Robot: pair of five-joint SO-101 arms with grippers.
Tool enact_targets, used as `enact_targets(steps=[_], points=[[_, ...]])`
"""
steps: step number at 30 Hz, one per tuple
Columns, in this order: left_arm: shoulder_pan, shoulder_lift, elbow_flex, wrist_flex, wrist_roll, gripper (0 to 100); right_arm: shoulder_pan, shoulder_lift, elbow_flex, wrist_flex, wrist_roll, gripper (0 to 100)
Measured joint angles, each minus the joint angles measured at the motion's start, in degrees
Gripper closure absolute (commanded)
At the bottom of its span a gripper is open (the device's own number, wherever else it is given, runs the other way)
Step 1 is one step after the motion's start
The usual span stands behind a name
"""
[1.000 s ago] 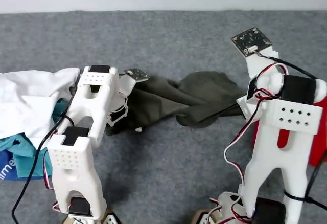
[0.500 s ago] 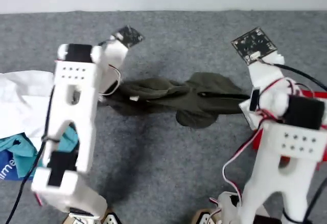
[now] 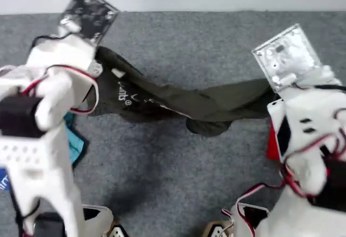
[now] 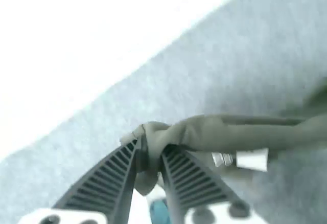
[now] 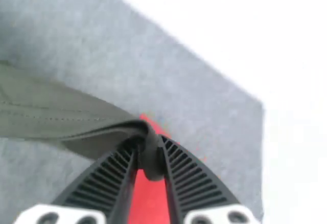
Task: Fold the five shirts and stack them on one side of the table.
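High view: olive shirt (image 3: 178, 104) strung between both arms over grey table (image 3: 178, 193), sagging mid-span. Probably stretched to flatten it for folding.
Left wrist: left gripper (image 4: 150, 150) clamped on a bunched shirt corner, white tag (image 4: 251, 159) near the fingers.
Right wrist: right gripper (image 5: 149, 150) pinching the opposite edge, red cloth (image 5: 148, 203) beneath the fingers.

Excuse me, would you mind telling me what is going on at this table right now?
Two robot arms hold a dark olive shirt stretched between them over the grey table. The left claw is shut on one end, the right claw on the other. A teal shirt lies beside the left arm, and a red shirt lies by the right arm.
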Motion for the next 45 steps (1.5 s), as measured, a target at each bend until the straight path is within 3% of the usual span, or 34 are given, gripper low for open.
enact_targets(steps=[5, 11, 22, 33, 39, 45], points=[[0.2, -7.4, -1.6, -4.1, 0.8, 98, 0.0, -0.1, -10.8, -1.2, -0.4, 98.9], [0.2, -15.7, -1.7, -8.8, 0.9, 98, 0.0, -1.6, -20.5, -10.2, -0.4, 98.9], [-4.0, -22.0, -2.3, -9.1, 0.3, 98, 0.4, -1.6, -30.3, -25.6, 2.7, 98.9], [-7.1, -31.6, -2.4, -8.8, -7.1, 98, 0.4, -5.7, -34.5, -23.2, 7.8, 98.9], [-7.2, -33.8, -2.4, -3.6, -9.1, 98, 0.4, -6.5, -34.4, -18.2, 11.3, 98.9], [-7.2, -32.4, 2.8, -3.3, -9.2, 98, 0.4, -5.6, -24.1, -14.7, 12.0, 98.9]])
